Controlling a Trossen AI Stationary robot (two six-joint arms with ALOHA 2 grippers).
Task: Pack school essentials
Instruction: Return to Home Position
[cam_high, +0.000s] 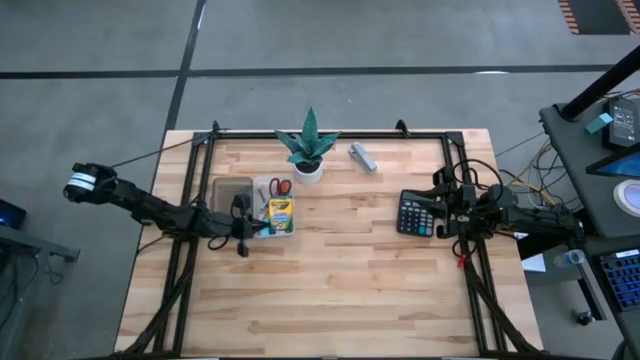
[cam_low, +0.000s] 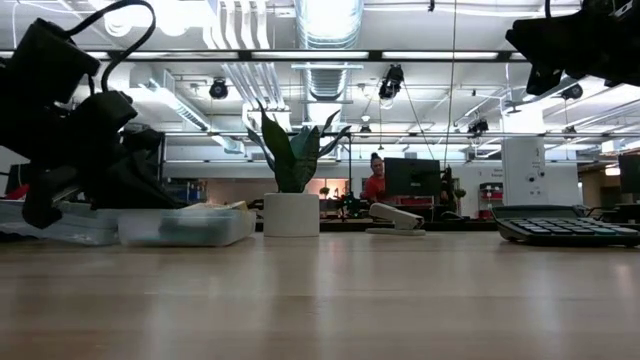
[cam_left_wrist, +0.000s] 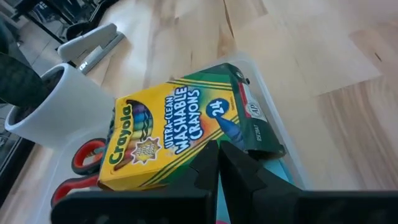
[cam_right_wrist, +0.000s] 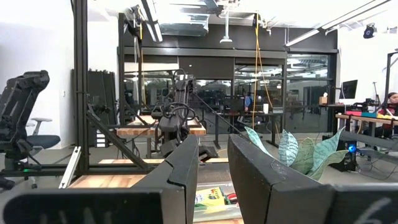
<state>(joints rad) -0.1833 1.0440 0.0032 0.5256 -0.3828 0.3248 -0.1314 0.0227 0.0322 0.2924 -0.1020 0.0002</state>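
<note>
- The left pincer, fingers pressed together with nothing between them, hangs low over the clear plastic box at the left-centre of the desk. It is just left of the Crayola crayon box, which lies in that box's right compartment.
- If the arm dips rather than lifts as it pulls back, it could catch the carton's edge and drag it out (cardboard is light and slides readily).
- The carton seems to rest aslant, partly over the red-handled scissors beside it. A nudge may tip it across the rim.
- The clear box itself looks light. A knock from the wrist against its near wall could shove it toward the white plant pot just beyond.
- The right pincer, fingers nearly shut and empty, is raised at the right side by the right edge of the calculator. A low fold homeward might clip it.
</note>
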